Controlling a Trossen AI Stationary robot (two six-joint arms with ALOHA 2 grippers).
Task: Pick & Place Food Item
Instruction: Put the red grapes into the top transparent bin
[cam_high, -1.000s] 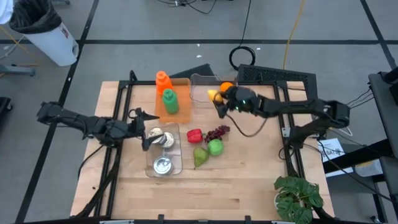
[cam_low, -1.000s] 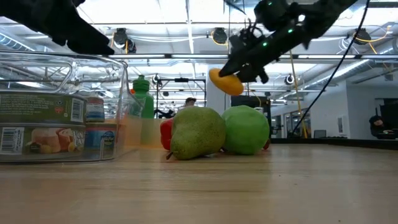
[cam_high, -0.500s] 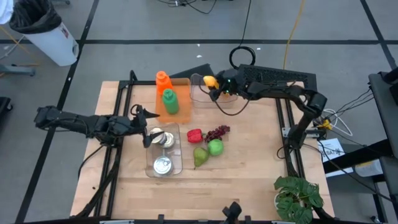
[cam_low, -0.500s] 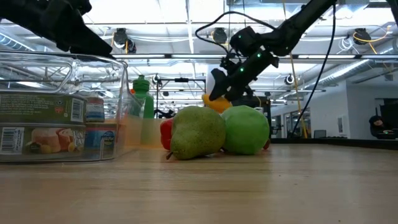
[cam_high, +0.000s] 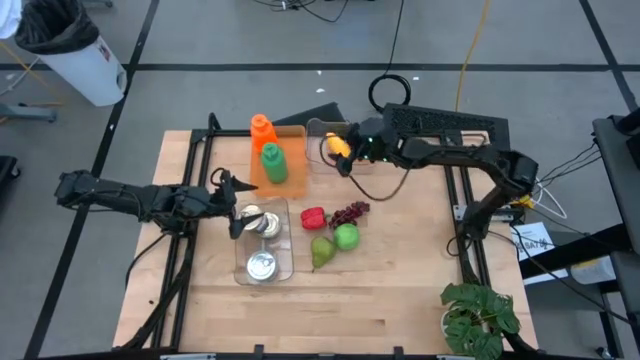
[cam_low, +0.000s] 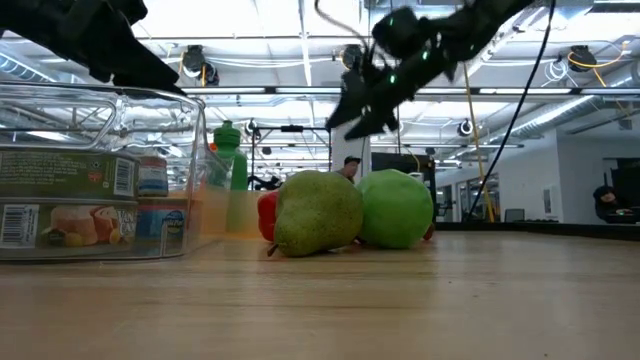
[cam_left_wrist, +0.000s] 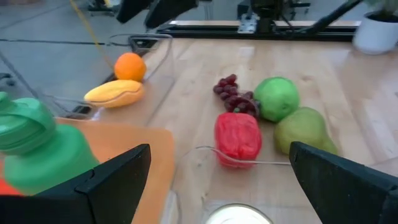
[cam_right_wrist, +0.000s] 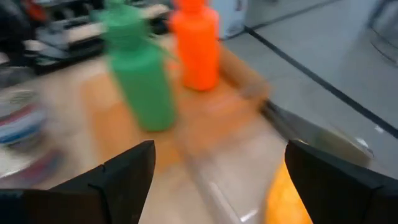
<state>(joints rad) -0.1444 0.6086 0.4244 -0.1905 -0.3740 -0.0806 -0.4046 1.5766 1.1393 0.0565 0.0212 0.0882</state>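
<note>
Release over the clear bin (cam_high: 362, 160): right gripper (cam_high: 345, 160) jaws spread, mango (cam_high: 336, 146) dropped in beside the orange (cam_left_wrist: 130, 66), so lift straight up; left gripper (cam_high: 228, 205) waits wide by the cans (cam_high: 262, 225).

Mango (cam_left_wrist: 114, 93) beside orange (cam_left_wrist: 130, 66) in bin (cam_left_wrist: 163, 52), cans (cam_high: 259, 222) left

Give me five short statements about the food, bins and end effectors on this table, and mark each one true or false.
1. The yellow mango and the orange lie in the clear bin. True.
2. The right end effector grips the mango. False: its fingers are open above the bin, the mango lies free.
3. The green bottle stands on the orange tray. True.
4. The pear lies in the can bin. False: it rests on the bare table beside the green apple.
5. The left end effector is shut. False: it is open, by the cans.
</note>
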